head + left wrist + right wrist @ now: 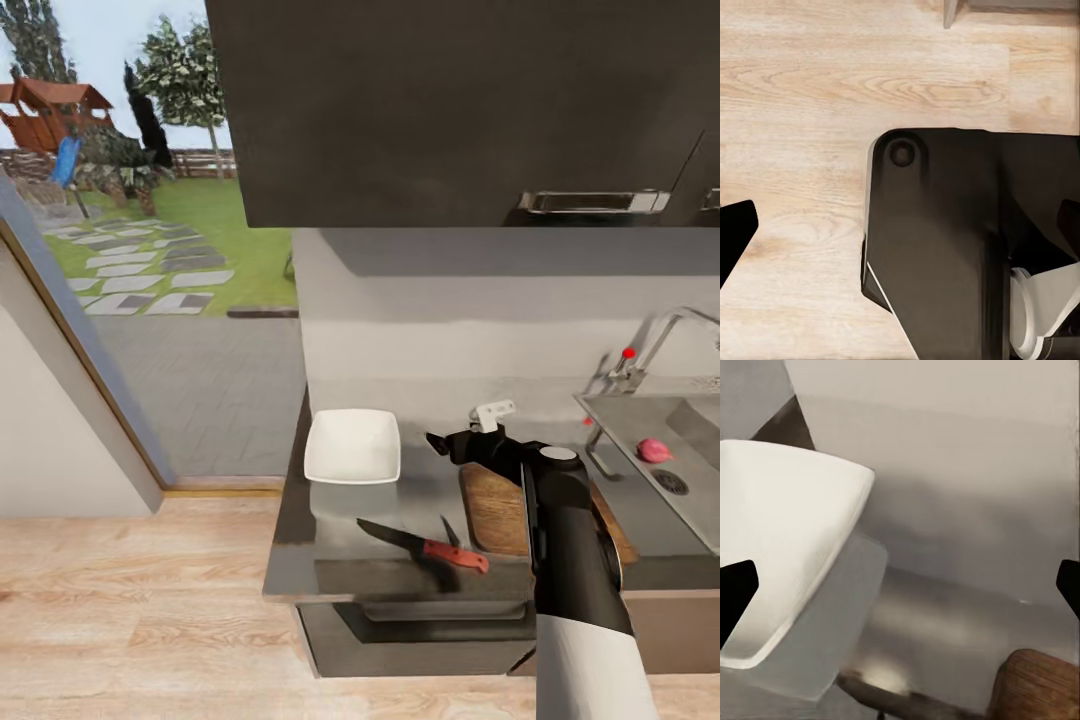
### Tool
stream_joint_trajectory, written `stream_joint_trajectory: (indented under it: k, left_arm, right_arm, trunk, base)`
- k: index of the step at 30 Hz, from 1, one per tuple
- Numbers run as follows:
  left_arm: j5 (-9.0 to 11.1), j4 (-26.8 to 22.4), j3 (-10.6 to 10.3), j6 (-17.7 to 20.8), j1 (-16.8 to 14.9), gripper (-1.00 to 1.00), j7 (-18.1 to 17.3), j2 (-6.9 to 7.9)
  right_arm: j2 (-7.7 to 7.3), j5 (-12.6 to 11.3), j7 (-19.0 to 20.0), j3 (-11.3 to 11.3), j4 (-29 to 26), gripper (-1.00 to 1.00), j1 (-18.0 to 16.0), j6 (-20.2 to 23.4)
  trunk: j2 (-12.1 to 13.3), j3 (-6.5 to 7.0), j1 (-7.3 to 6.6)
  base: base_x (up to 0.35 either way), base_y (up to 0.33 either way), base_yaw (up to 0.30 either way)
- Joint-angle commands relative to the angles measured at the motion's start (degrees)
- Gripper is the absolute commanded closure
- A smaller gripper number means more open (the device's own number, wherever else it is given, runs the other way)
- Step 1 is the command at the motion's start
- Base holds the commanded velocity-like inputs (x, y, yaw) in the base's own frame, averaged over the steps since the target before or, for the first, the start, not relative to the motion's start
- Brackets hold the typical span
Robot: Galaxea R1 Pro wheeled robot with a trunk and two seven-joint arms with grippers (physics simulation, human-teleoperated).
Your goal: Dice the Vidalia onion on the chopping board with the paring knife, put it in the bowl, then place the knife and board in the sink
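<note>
On your left the white bowl (352, 446) sits empty at the countertop's (300, 560) left end, near the backsplash. Just right and nearer you lies the paring knife (425, 545), blade pointing left, beside the chopping board (493, 508). Your right gripper (452, 440) hovers over the board's far edge, its fingers spread wide with nothing between them. Farther right, the pink onion (654, 450) rests in the sink (630, 425) near the drain. Your left gripper's fingers (733, 236) stand wide apart above the wood floor (810, 90).
</note>
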Motion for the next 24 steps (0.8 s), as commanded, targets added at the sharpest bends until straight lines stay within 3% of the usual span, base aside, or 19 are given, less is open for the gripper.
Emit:
stream_joint_trajectory:
  k: [1,24]
  left_arm:
    - [0.1,-0.1,0.2,0.0,0.0,-1.00,-0.2,-0.03]
    - [0.1,-0.1,0.2,0.0,0.0,-1.00,-0.2,-0.03]
  right_arm:
    - [0.05,0.6,0.6,-0.1,0.0,-1.00,-0.1,0.1]
    - [0.05,0.6,0.6,-0.1,0.0,-1.00,0.0,0.1]
  trunk:
    - [-0.1,-0.11,0.01]
    - [-0.1,-0.11,0.01]
  base:
    - [-0.268,-0.205,0.000]
    - [-0.272,-0.191,0.000]
